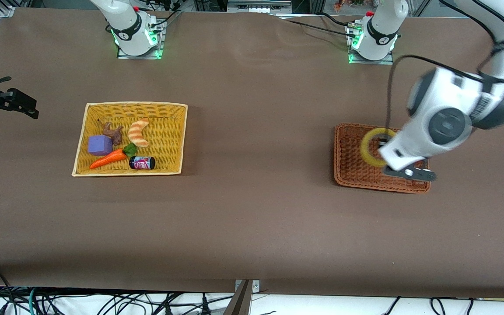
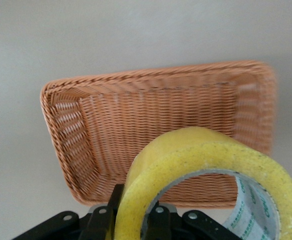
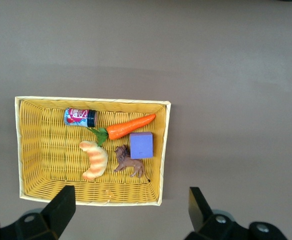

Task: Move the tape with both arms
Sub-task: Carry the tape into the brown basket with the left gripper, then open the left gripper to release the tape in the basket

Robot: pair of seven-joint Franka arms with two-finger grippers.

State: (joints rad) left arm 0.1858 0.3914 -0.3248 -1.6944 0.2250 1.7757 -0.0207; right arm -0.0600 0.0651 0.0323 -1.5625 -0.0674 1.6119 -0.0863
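Observation:
The tape (image 1: 365, 148) is a yellowish ring held roughly flat above the brown wicker basket (image 1: 351, 168). My left gripper (image 1: 385, 146) is shut on the tape's wall, one finger inside the core and one outside. In the left wrist view the tape (image 2: 211, 150) fills the space by my left gripper (image 2: 135, 202), with the empty brown basket (image 2: 135, 115) below it. My right gripper (image 1: 18, 105) waits up over the table at the right arm's end, past the yellow basket (image 1: 178, 131). In the right wrist view it (image 3: 130, 207) is open and empty.
The yellow basket (image 3: 35, 150) holds a croissant (image 1: 138, 132), a carrot (image 1: 107, 159), a purple block (image 1: 99, 145), a brown toy lion (image 1: 113, 132) and a small dark jar (image 1: 141, 163). Bare brown table lies between the two baskets.

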